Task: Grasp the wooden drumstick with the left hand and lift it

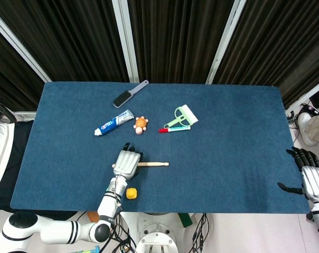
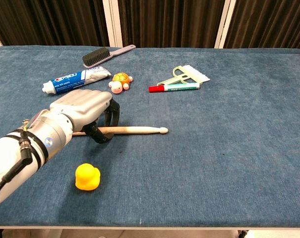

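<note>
The wooden drumstick (image 1: 155, 164) (image 2: 137, 130) lies flat on the blue table cloth, its rounded tip pointing right. My left hand (image 1: 126, 164) (image 2: 83, 106) covers its handle end. The fingers curl down on the far side and the thumb hooks in from the near side, so the hand grips the stick against the cloth. The handle under the palm is hidden. My right hand (image 1: 312, 179) hangs off the table's right edge with its fingers apart, holding nothing; only the head view shows it.
A yellow duck (image 1: 131, 193) (image 2: 87, 176) sits just in front of my left hand. Behind it lie a toothpaste tube (image 2: 75, 80), an orange turtle toy (image 2: 121, 82), a grey brush (image 2: 102, 54), a red-capped marker (image 2: 173, 87) and a green scraper (image 2: 187, 74).
</note>
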